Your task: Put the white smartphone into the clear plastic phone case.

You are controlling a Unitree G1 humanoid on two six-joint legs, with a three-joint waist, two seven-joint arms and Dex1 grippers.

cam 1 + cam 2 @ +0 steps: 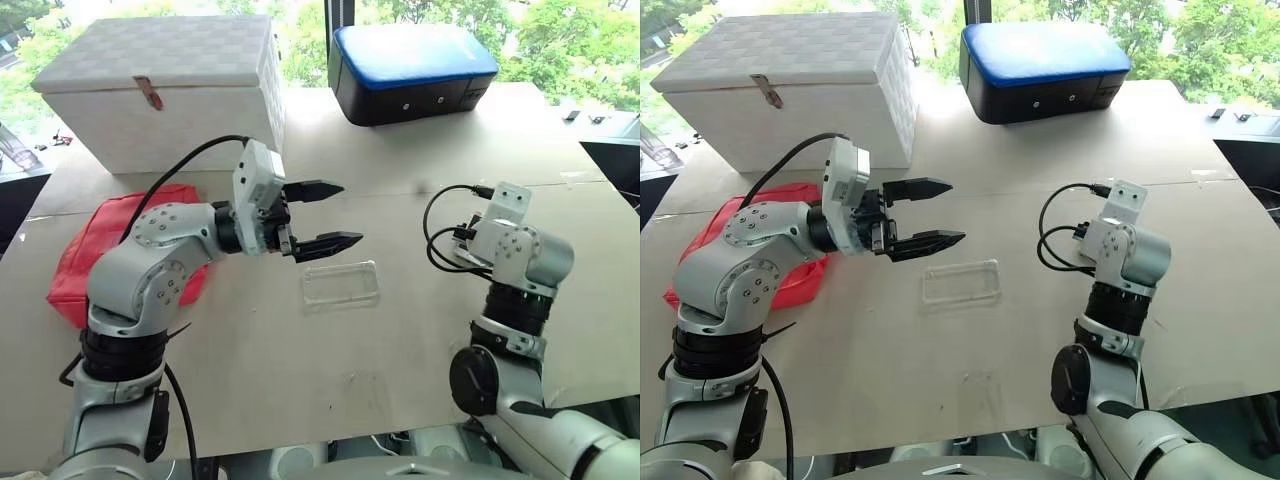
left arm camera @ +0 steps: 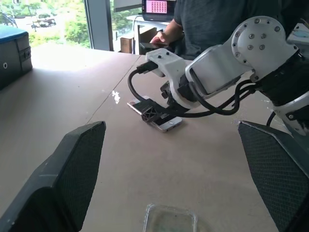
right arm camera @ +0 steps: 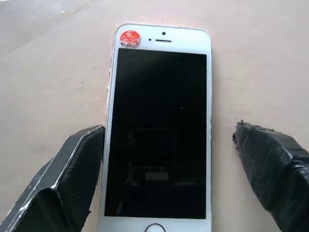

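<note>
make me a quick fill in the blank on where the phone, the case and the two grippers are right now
1. The white smartphone lies flat on the table with its screen facing ____.
2. The right gripper has its fingers ____ on either side of the phone.
3. The clear plastic phone case is ____; nothing lies in it.
4. The left gripper hovers open well above the table, holding ____.

Missing words: up; open; empty; nothing

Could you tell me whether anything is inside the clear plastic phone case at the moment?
No. The clear plastic phone case lies empty on the table; its bare surface shows through. The white smartphone lies screen-up elsewhere, between the open right gripper's fingers.
</note>
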